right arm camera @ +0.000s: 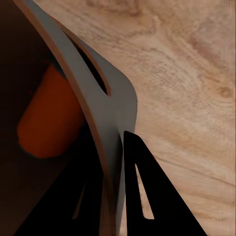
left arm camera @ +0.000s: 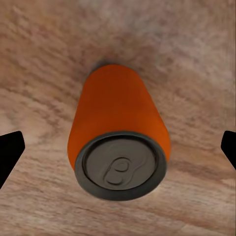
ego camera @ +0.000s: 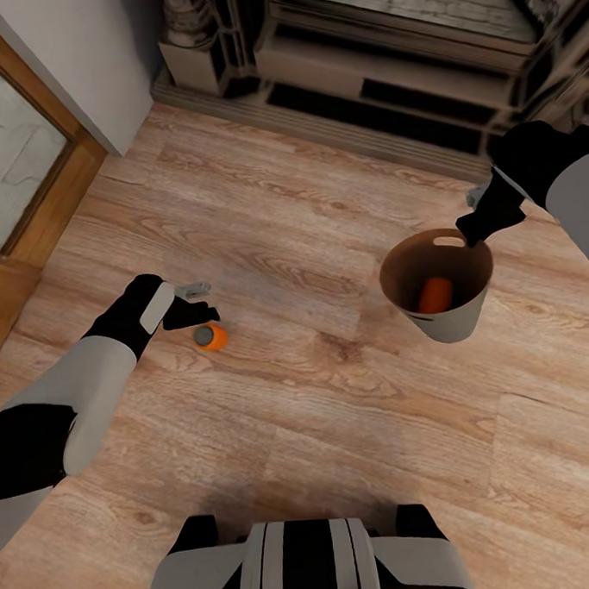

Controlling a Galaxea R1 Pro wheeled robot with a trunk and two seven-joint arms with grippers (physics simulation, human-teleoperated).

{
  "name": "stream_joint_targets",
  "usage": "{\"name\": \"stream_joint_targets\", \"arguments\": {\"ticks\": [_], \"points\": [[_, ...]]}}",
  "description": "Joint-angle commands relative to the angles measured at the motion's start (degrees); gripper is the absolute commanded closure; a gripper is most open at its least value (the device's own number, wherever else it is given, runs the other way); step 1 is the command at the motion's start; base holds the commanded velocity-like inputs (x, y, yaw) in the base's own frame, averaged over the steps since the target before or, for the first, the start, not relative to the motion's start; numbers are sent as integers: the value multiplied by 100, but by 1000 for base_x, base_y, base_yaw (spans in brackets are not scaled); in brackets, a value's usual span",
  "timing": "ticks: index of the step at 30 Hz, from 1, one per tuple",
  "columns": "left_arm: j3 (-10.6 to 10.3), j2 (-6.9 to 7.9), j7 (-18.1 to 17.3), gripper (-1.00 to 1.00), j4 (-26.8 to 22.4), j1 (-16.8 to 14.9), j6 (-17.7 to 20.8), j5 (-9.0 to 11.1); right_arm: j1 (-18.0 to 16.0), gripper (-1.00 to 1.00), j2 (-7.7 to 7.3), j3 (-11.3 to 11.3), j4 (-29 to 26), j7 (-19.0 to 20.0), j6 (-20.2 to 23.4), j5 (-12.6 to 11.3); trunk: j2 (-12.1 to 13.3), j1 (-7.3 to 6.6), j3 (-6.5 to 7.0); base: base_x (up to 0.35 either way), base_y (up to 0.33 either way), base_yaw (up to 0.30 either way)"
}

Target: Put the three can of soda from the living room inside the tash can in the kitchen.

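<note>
An orange soda can (ego camera: 211, 336) with a grey top stands upright on the light wood plank floor. My left gripper (ego camera: 198, 305) hangs open just above and beside it. In the left wrist view the can (left arm camera: 118, 132) sits between the wide-apart fingertips (left arm camera: 10, 155), untouched. My right gripper (ego camera: 475, 230) is shut on the rim of the pale grey trash can (ego camera: 458, 322), next to its slot handle, and the bin tilts. A second orange can (ego camera: 435, 294) lies inside the brown interior. The right wrist view shows the pinched wall (right arm camera: 118, 105) and that can (right arm camera: 46, 118). The blue can is out of view.
A stone fireplace with a stepped hearth (ego camera: 386, 56) runs across the far side. A wood-framed glass door (ego camera: 29, 170) and a grey wall corner (ego camera: 84, 72) stand at the left. My base (ego camera: 308, 561) shows at the near edge. Plank floor lies between the arms.
</note>
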Motion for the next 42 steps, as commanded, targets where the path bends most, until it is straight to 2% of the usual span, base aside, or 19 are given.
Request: {"name": "stream_joint_targets", "arguments": {"ticks": [1,5,10,42], "points": [[0,-3,0,-100,0,0,0,0,-3,100,-1,92,5,12,5,37,-42,21,-20,0,-3,0],[0,-8,0,-100,0,0,0,0,0,100,-23,73,3,12,5,37,-202,109,-113,0,-1,0],[1,-10,0,-100,0,3,0,0,-3,100,-42,74,2,12,5,37,-202,109,-146,0,0,0],[-26,-8,-29,-100,-4,7,9,3,4,100,-55,85,5,12,5,37,-202,109,-154,-37,0,0]]}}
